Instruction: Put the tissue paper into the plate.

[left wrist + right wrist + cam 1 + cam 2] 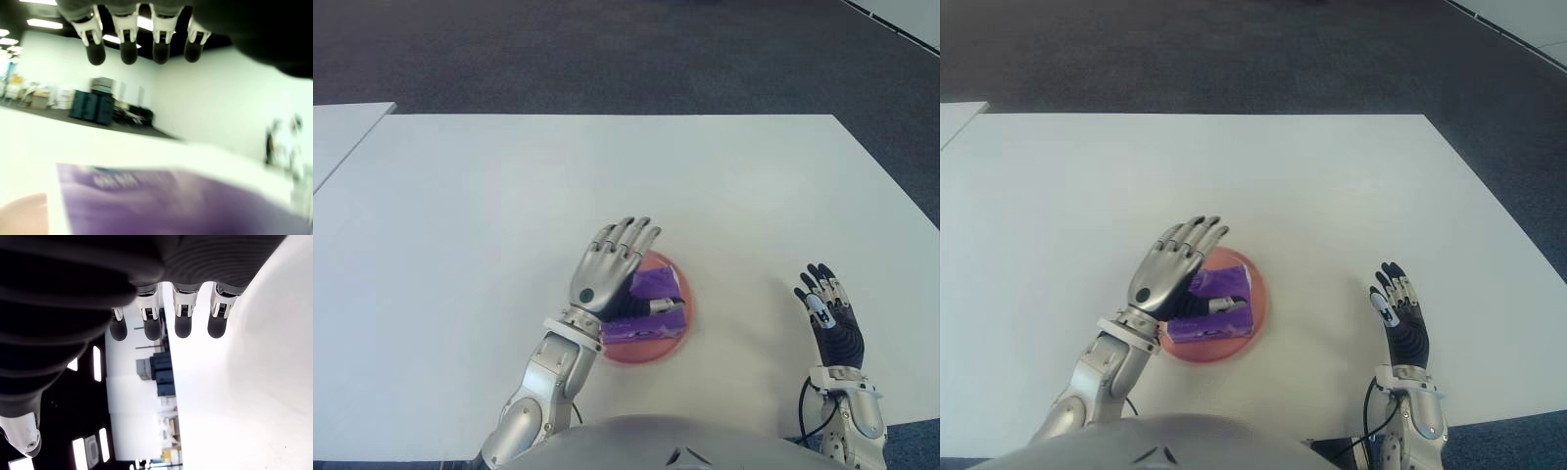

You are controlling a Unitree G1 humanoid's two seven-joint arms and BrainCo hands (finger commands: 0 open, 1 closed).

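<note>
A purple tissue pack point(658, 292) lies inside the pink plate point(646, 355) near the table's front middle. My left hand point(612, 266) hovers over the plate's left half, covering part of the pack, with its fingers point(128, 51) stretched out straight. The left wrist view shows the pack point(161, 205) under the palm and a bit of the plate point(22, 215), with no finger curled around the pack. Only the thumb reaches along the pack's near side. My right hand point(828, 311) shows to the right of the plate, fingers point(183, 325) spread, holding nothing.
The plate sits on a wide white table point(509, 196). A second white table point(342, 127) adjoins at the far left. Dark carpet point(626, 59) lies beyond the far edge.
</note>
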